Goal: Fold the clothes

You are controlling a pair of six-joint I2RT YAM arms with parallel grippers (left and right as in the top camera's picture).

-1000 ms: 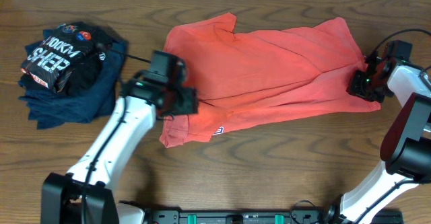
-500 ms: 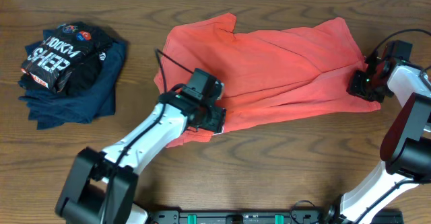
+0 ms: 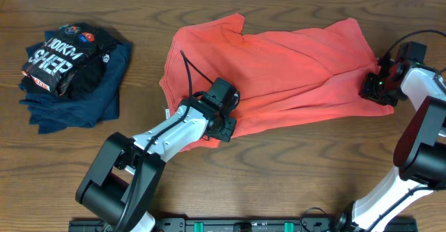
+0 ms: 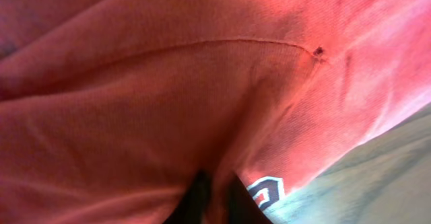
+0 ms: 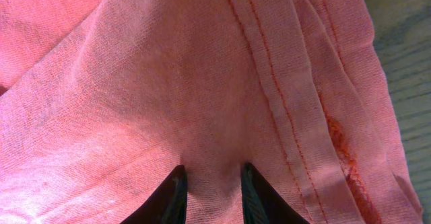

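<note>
The coral-red T-shirt (image 3: 279, 65) lies spread and creased across the middle of the table. My left gripper (image 3: 224, 120) sits at its near hem, left of centre. In the left wrist view the two dark fingers (image 4: 199, 198) stand almost together with a fold of the red cloth (image 4: 168, 103) pinched between them, and a bit of white lettering (image 4: 264, 190) shows beside them. My right gripper (image 3: 373, 86) is at the shirt's right edge. Its fingers (image 5: 176, 192) stand part open over the cloth (image 5: 168, 69) beside a stitched hem.
A navy folded garment (image 3: 77, 103) with a black printed shirt (image 3: 59, 58) on top lies at the far left. Bare wooden table (image 3: 313, 162) runs along the front. A thin black cable (image 3: 187, 68) arcs over the shirt above the left arm.
My left arm has slid right along the shirt's near hem, and its jaws have gone from open to shut on the cloth. The right gripper has stayed part open and in place.
</note>
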